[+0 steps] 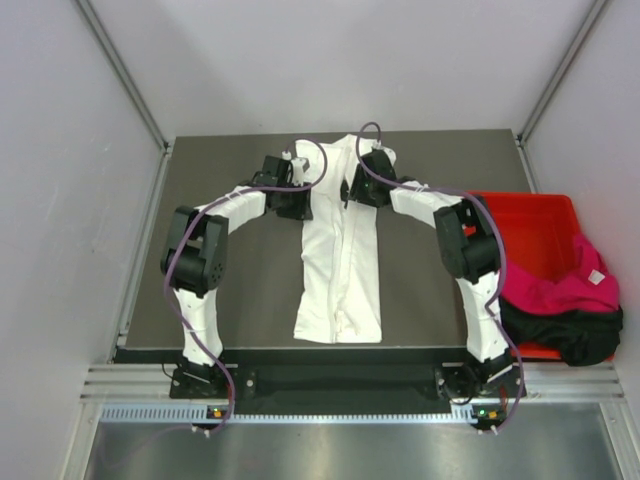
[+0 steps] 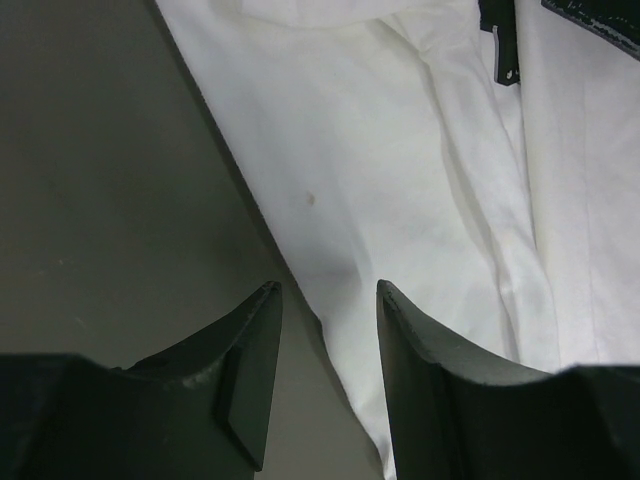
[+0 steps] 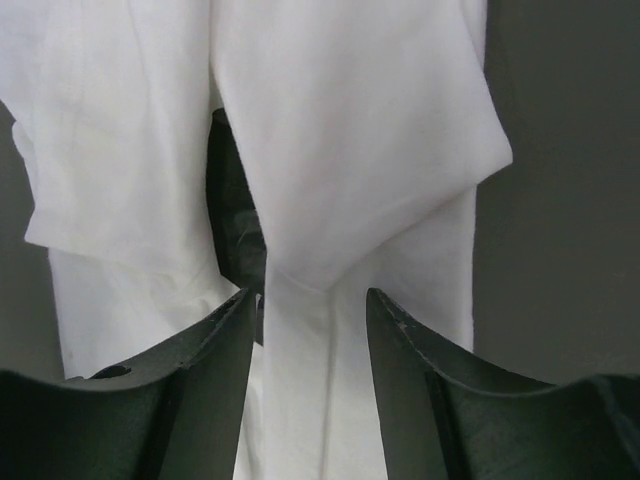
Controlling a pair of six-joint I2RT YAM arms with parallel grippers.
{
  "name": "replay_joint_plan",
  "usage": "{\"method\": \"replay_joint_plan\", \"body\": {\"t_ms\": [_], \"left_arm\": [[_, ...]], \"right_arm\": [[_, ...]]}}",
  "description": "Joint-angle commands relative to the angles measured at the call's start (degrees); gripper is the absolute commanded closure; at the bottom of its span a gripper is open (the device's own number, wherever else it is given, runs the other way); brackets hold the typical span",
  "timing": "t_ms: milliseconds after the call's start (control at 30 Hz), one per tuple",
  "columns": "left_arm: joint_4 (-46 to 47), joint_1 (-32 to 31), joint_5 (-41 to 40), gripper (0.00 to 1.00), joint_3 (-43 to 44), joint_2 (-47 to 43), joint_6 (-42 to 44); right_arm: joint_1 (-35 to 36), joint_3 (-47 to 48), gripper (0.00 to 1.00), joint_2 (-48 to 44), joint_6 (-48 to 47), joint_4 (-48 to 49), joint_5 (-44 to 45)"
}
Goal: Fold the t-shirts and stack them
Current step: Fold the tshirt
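The white t-shirt (image 1: 340,250) lies lengthwise, collar far; left claw (image 2: 328,300) and right claw (image 3: 308,300), both released, hover equally near over its shoulders

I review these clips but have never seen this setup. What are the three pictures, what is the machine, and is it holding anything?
The machine is two robot arms bolted at the near table edge. The overhead picture looks down on both; the other two come from cameras on each wrist, with that arm's dark fingers at the bottom. A white t-shirt lies on the dark table, its sides folded inward into a long strip. The left gripper and right gripper are both open near the shirt's far end, holding nothing. At the right, a red bin holds a magenta-pink t-shirt and a black t-shirt, still unfolded.
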Motion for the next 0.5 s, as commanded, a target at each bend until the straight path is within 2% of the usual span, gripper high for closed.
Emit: {"method": "replay_joint_plan", "body": {"t_ms": [0,100,200,333,467], "left_arm": [[2.1,-0.2,0.7,0.52,2.2,-0.2,-0.6],[2.1,-0.2,0.6,0.52,2.3,-0.1,-0.6],[2.0,-0.2,0.5,0.52,2.2,0.2,-0.5],[1.8,-0.2,-0.2,0.52,2.1,0.6,0.1],[1.8,-0.2,-0.4,0.52,1.9,1.4,0.1]], "right_arm": [[-0.5,2.1,0.51,-1.5,-2.1,-0.6,4.0],[-0.6,3.9,0.51,0.8,-1.7,0.4,-0.7],[-0.6,4.5,0.56,3.2,0.0,2.1,-3.9],[-0.5,4.1,0.78,3.8,1.3,4.8,-5.1],[0.1,4.1,0.92,2.2,1.2,6.1,-4.0]]}}
